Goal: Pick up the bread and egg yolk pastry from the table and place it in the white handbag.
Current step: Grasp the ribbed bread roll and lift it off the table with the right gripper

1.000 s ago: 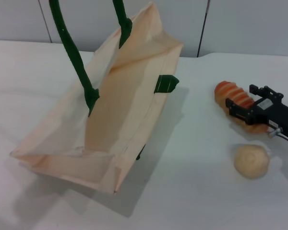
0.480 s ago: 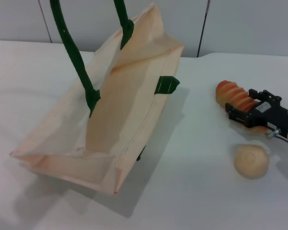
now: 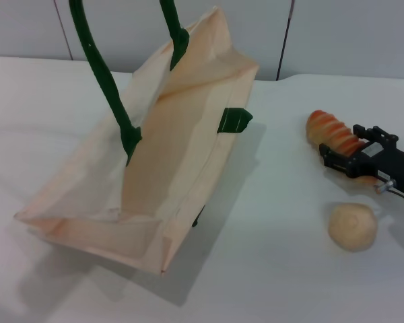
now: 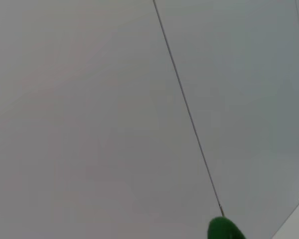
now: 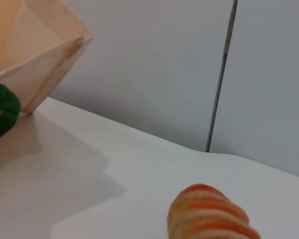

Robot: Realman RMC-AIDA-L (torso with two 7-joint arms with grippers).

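The bread (image 3: 330, 129), a striped orange and cream loaf, lies at the right of the table and also shows in the right wrist view (image 5: 209, 216). My right gripper (image 3: 341, 144) straddles its near end with the black fingers (image 3: 340, 161) closed against it. The egg yolk pastry (image 3: 352, 227), a round pale bun, sits on the table in front of the gripper, apart from it. The white handbag (image 3: 182, 134) stands open at the centre left, and its green handles (image 3: 97, 60) rise out of the top of the head view. My left gripper is out of view.
The white table (image 3: 276, 269) spreads around the bag. A grey panelled wall (image 3: 350, 33) runs behind it. The bag's corner (image 5: 45, 55) and a green handle (image 5: 0, 107) show in the right wrist view. A green handle tip (image 4: 224, 231) shows in the left wrist view.
My right gripper has drawn slightly right and toward me along the loaf. The loaf's far tip has shifted a little right and back. The bag and pastry have not moved.
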